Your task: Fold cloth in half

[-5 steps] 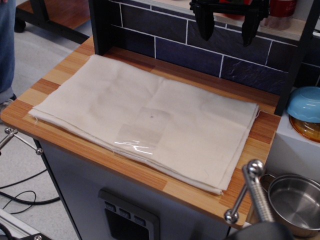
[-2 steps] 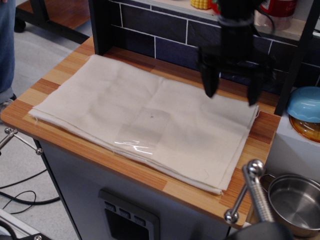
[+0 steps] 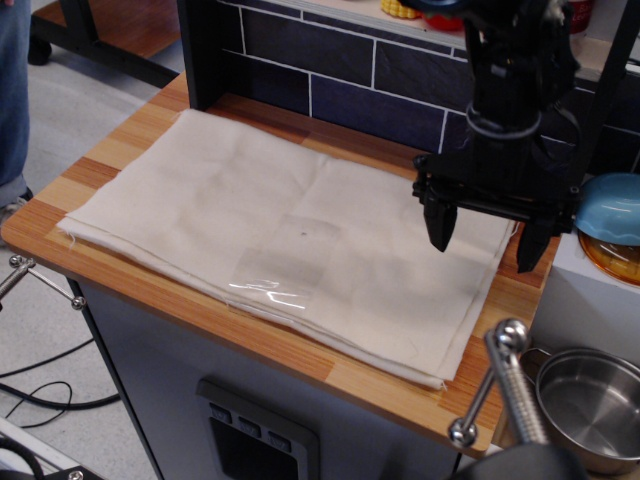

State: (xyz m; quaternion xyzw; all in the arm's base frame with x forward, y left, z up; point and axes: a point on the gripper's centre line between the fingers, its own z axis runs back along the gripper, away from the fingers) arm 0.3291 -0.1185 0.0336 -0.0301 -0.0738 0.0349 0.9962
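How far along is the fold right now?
No fold is made yet: the cloth lies flat on the wooden counter. In hand: the tool, open, is poised at the cloth's right edge, one finger over the fabric, one past it. Left: grasp that edge and carry it across to the left.

Wooden butcher-block counter top (image 3: pixel 115 150) in light and reddish strips, on a grey cabinet front (image 3: pixel 170 370) with a dark control panel (image 3: pixel 255 440) low down. Behind, dark slate-tile wall (image 3: pixel 330 75) with white grout, black upright post (image 3: pixel 200 50) at its left end. Pale grey floor (image 3: pixel 85 100) at left, black cables (image 3: pixel 40 385) trailing across lower left. Dark wooden furniture base (image 3: pixel 100 30) far upper left. Blue bowl (image 3: pixel 612 205) over an orange dish (image 3: pixel 612 258) at right edge, steel pot (image 3: pixel 590 405) below right. Soft, even indoor light.
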